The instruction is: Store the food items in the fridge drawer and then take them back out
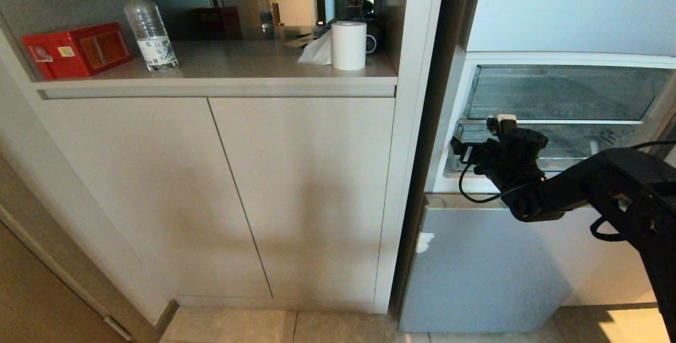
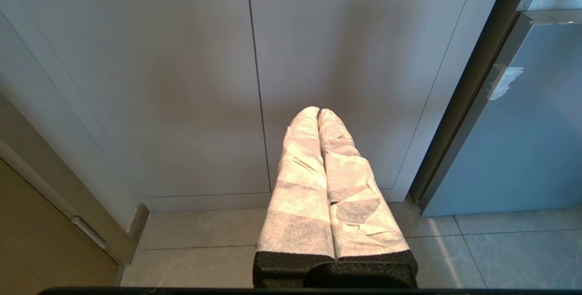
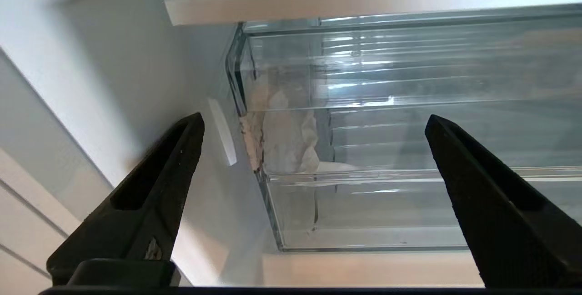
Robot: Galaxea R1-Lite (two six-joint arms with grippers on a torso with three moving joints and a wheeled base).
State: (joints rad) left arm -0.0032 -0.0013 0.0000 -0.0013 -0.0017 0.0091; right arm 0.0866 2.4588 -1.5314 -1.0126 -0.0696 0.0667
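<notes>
Pale cabinet doors and an open fridge fill the scene, with tiled floor below. At the fridge, the right gripper is spread wide and empty, just in front of the drawer, a clear plastic bin low in the open compartment under a second clear bin. That drawer looks stiff, light and slippery, and brittle at its thin walls, so the front lip seems the safest place to take hold, pinched squarely rather than at a corner. No red fruit shows in any view; only a crumpled white paper scrap lies in the drawer's near corner. The right wrist view reveals this scrap and the ribbed floor, which the head view hides behind the arm. The head view alone gives the worktop with a bottle, red box and paper roll. The left gripper, padded tips pressed together and holding nothing, hangs parked before the cabinet.
</notes>
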